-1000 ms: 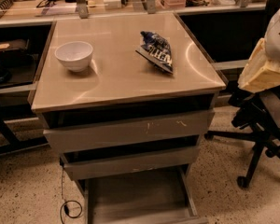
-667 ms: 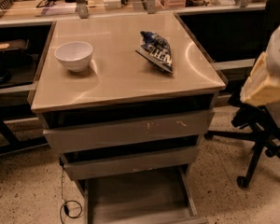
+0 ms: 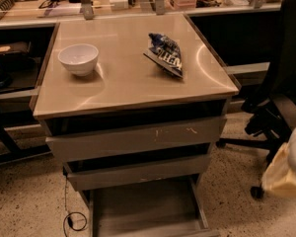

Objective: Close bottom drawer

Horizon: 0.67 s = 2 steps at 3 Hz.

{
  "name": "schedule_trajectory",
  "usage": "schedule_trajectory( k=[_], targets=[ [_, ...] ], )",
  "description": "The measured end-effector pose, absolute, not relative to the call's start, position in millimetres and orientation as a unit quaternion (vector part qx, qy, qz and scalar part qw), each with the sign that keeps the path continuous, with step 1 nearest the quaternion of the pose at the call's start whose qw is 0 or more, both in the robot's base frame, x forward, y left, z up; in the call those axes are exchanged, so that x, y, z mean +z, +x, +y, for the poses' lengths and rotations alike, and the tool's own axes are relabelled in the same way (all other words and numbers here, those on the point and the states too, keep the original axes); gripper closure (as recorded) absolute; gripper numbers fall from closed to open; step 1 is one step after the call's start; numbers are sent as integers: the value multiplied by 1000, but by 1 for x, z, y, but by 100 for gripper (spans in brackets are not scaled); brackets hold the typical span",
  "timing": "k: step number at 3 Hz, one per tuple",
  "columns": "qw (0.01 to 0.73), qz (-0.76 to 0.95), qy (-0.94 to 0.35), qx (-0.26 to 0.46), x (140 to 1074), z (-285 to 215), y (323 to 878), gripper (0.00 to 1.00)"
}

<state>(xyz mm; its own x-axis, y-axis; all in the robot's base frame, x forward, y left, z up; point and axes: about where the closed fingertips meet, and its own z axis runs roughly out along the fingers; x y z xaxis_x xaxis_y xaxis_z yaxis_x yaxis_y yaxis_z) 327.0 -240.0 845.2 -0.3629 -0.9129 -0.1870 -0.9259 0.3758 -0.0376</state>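
- The bottom drawer [image 3: 144, 207] is the lowest of the cabinet's three. It stands pulled well out toward the camera, and its flat grey tray floor is open to view.
- Above it the middle drawer front [image 3: 138, 172] juts out a little, and so does the top drawer front [image 3: 135, 138] (the one with pale scratch marks near its right half).
- The gripper [image 3: 287, 171] shows only as a pale cream shape at the lower right edge, at about the height of the tabletop. It is to the right of the cabinet and apart from the bottom drawer; whether it is released or clenched cannot be told.
- On the beige tabletop [image 3: 123, 85] a white bowl [image 3: 78, 59] sits at the left, and a blue snack bag [image 3: 164, 53] lies at the right.
- A black office chair [image 3: 286, 73] stands at the right, behind the gripper.
- A thin black cable [image 3: 74, 220] loops on the speckled floor [image 3: 24, 201] beside the drawer's left corner.
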Motion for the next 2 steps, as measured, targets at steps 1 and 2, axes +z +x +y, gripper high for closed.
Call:
schedule_trajectory(
  k=[1, 2],
  targets=[
    [54, 829, -554, 56, 815, -243, 303, 100],
    [54, 829, -554, 56, 815, -243, 303, 100]
  ],
)
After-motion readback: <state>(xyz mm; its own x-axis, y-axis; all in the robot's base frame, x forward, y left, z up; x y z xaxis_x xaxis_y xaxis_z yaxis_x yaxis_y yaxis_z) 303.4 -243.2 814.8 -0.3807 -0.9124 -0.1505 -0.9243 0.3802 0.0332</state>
